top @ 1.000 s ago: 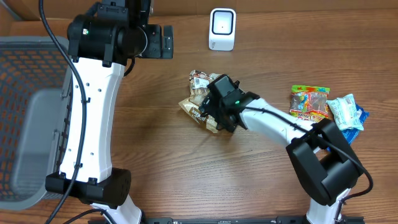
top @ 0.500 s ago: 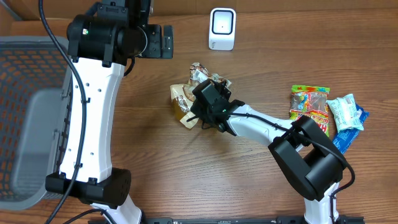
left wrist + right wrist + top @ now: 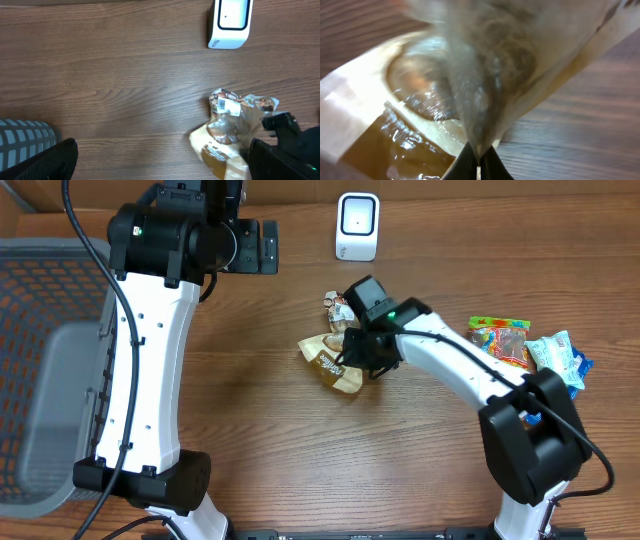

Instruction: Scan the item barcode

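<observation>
Right fingers, spread a second ago, now pinch the bag, located at 6 o'clock from the scanner with its barcode label facing up, so releasing it looks next; left fingers remain spread.
</observation>
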You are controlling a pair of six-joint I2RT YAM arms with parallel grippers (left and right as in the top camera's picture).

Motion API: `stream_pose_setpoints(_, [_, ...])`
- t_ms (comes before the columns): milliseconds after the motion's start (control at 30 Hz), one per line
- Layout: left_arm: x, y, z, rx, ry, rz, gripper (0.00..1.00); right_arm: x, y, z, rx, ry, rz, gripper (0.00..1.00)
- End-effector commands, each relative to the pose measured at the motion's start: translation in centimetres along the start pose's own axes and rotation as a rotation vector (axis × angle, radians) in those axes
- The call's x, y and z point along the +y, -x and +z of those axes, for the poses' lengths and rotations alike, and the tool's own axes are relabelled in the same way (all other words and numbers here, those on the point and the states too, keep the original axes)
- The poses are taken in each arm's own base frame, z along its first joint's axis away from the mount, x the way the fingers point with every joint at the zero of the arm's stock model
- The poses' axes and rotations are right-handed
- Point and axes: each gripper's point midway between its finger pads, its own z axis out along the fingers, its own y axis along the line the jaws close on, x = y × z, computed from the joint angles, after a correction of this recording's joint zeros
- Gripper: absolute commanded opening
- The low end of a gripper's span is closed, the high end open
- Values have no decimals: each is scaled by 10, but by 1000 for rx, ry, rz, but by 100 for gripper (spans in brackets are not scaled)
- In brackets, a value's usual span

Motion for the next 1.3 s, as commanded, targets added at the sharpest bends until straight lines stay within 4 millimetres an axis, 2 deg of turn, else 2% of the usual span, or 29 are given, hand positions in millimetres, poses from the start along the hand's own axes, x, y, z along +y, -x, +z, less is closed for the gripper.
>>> stream_pose_setpoints(0, [2, 0, 5, 7, 8, 17, 100, -6, 5, -27, -33, -77, -353, 4])
stream_pose_setpoints(33, [2, 0, 5, 7, 8, 17, 100, -19, 5, -27, -27, -155, -399, 4])
stream_pose_setpoints(133, [2, 0, 5, 7, 8, 17, 100, -32, 9, -30, -40, -230, -436, 4])
stream_pose_setpoints(267, [2, 0, 5, 7, 8, 17, 99, -37, 12, -31, -47, -248, -428, 4])
stream_pose_setpoints(333, [2, 0, 5, 7, 8, 17, 100, -38, 14, -31, -45, -233, -416, 48])
stream_pose_setpoints(367, [2, 0, 5, 7, 8, 17, 100, -37, 15, -30, -43, -214, -409, 66])
stream_pose_setpoints(433, [2, 0, 5, 7, 8, 17, 100, -36, 18, -30, -41, -161, -383, 85])
stream_pose_setpoints(567, [2, 0, 5, 7, 8, 17, 100, -40, 34, -34, -40, 3, -291, 95])
stream_pose_setpoints(700, [2, 0, 5, 7, 8, 17, 100, -36, 48, -33, -25, 227, -197, 96])
stream_pose_setpoints(767, [2, 0, 5, 7, 8, 17, 100, -44, 51, -20, 3, 244, -85, 94])
stream_pose_setpoints(933, [2, 0, 5, 7, 8, 17, 100, -43, 39, 14, 104, 283, -31, 92])
stream_pose_setpoints(1033, [2, 0, 5, 7, 8, 17, 100, -43, 34, 22, 133, 288, -4, 90])
stream_pose_setpoints(1133, [2, 0, 5, 7, 8, 17, 100, -46, 36, 24, 135, 277, 41, 81])
stream_pose_setpoints(1200, [2, 0, 5, 7, 8, 17, 100, -47, 36, 32, 136, 252, 60, 78])
stream_pose_setpoints(1267, [2, 0, 5, 7, 8, 17, 100, -50, 34, 41, 151, 233, 108, 70])
